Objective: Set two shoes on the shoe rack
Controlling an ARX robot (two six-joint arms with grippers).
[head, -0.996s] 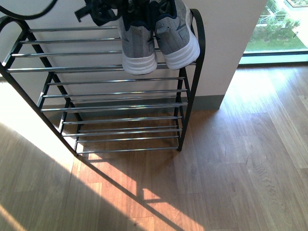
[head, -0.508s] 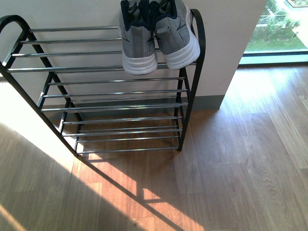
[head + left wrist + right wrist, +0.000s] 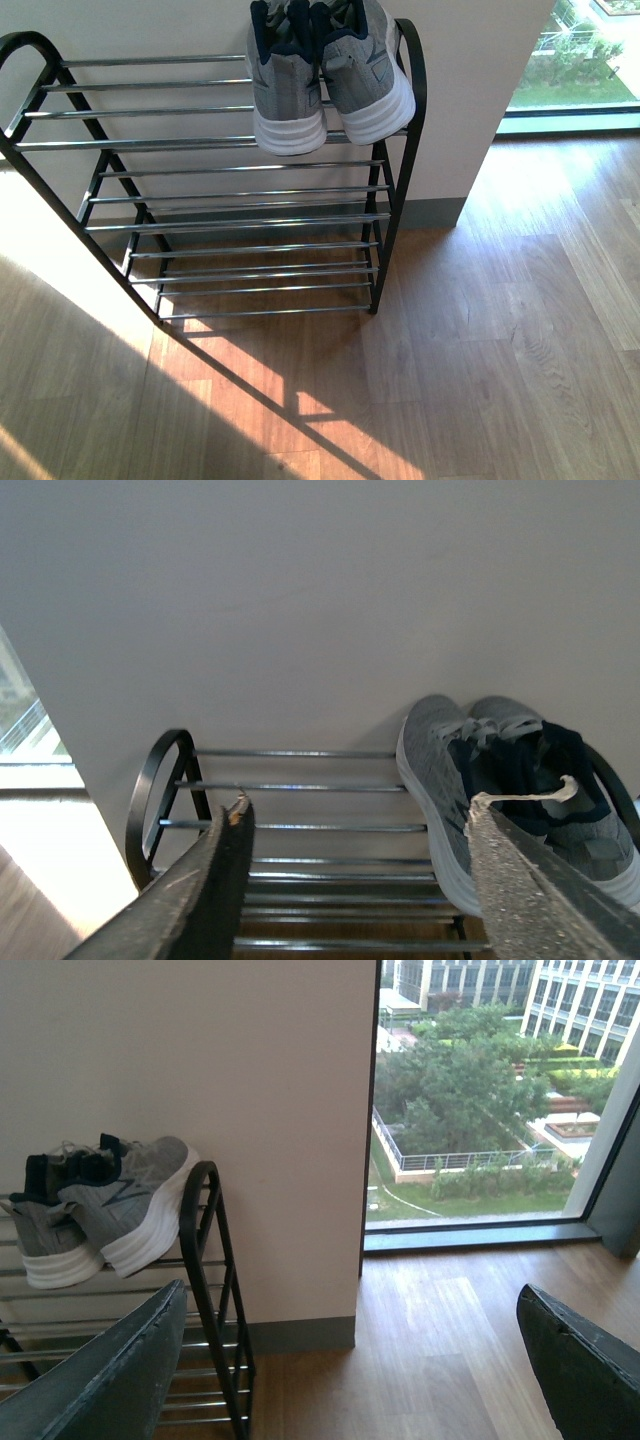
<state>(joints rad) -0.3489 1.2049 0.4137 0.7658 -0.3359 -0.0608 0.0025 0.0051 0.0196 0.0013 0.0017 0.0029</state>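
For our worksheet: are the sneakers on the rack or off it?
On: both sneakers sit on top bars of the rack, heels overhanging.

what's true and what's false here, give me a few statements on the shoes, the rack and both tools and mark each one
1. The grey sneakers sit on the top tier of the shoe rack. True.
2. In the front view, the sneakers are at the rack's left end. False: they are at its right end, next to the right side frame.
3. The left tool is open and holds nothing. True.
4. The right tool is shut on a sneaker. False: it is open and empty, and both sneakers rest on the rack.
5. Pale blue slides lie on a lower tier. False: only the grey sneakers show on the rack.
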